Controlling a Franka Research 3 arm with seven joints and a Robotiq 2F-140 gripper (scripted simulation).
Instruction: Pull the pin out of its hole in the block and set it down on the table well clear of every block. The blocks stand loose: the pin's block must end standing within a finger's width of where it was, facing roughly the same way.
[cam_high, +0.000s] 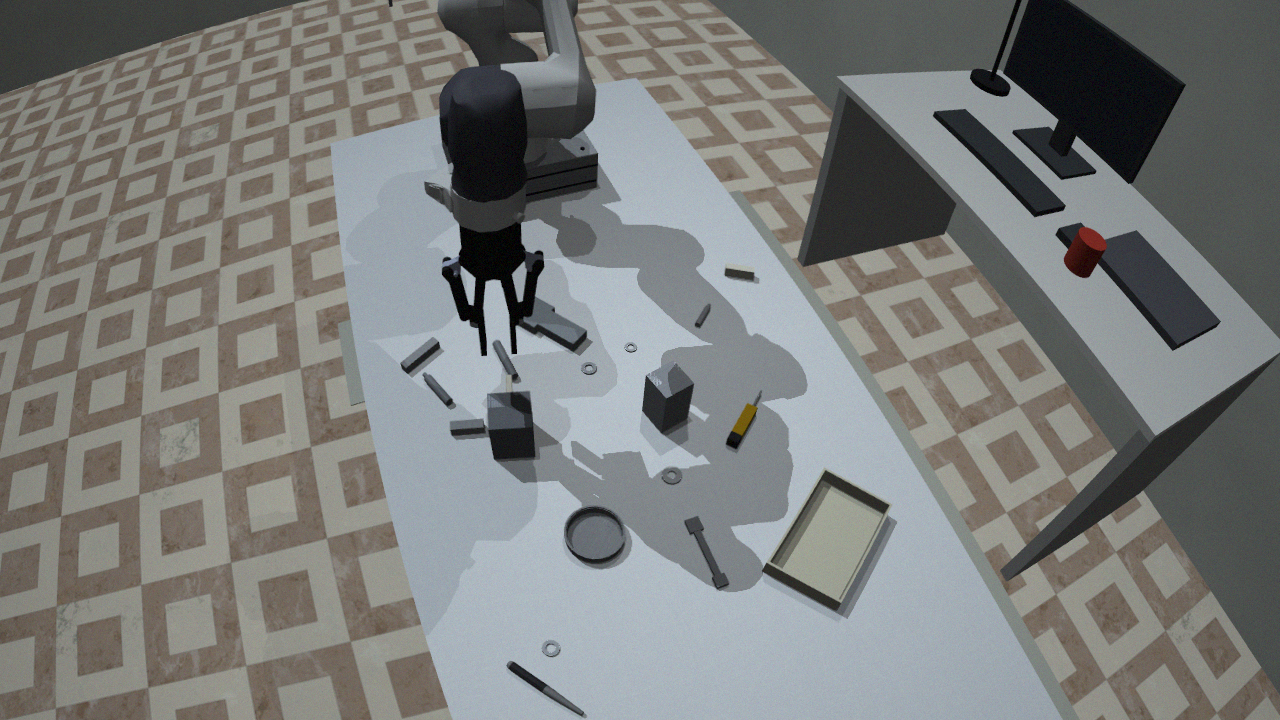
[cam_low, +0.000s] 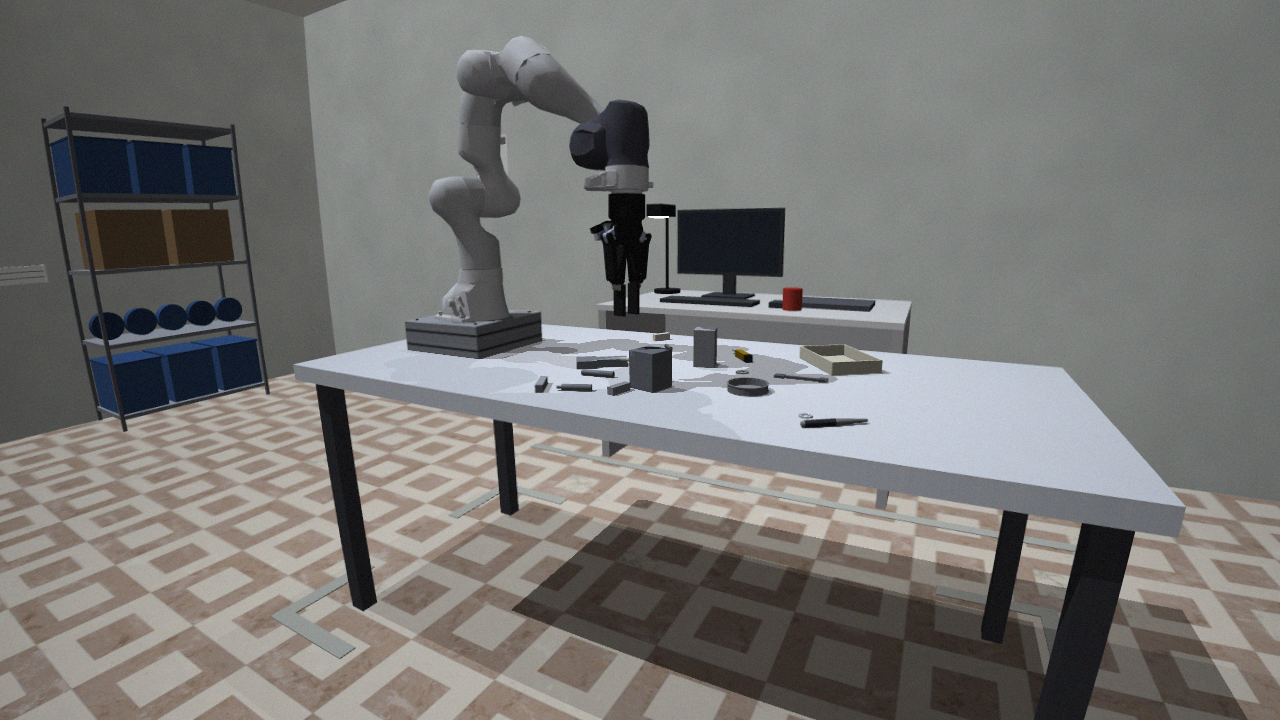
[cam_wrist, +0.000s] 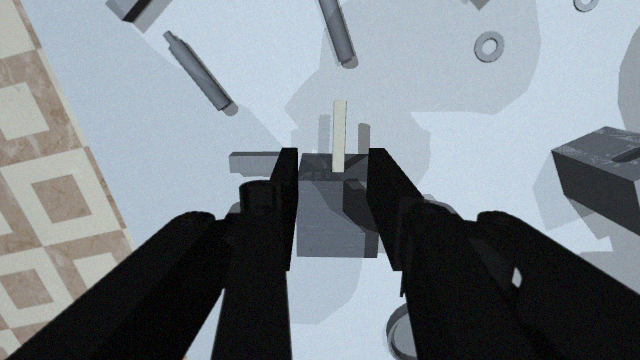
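The pale pin (cam_wrist: 339, 135) stands upright in the top of a dark grey block (cam_wrist: 332, 210) on the white table. In the top view the block (cam_high: 511, 425) is left of the table's middle, with the thin pin (cam_high: 510, 383) rising from it. My gripper (cam_high: 498, 347) hangs high above the table, pointing down, a little toward the robot base from the block. Its fingers stand a small way apart with nothing between them. In the wrist view the pin shows in the gap between the fingertips, far below. In the exterior view the gripper (cam_low: 625, 308) is well above the block (cam_low: 649, 368).
A second dark block (cam_high: 666, 397) stands to the right. Small grey rods (cam_wrist: 200, 72), bars and washers (cam_wrist: 488, 46) lie around the pin's block. A round dish (cam_high: 595, 534), a beige tray (cam_high: 828, 539), a yellow tool (cam_high: 742, 424) and a pen (cam_high: 546, 687) lie farther off.
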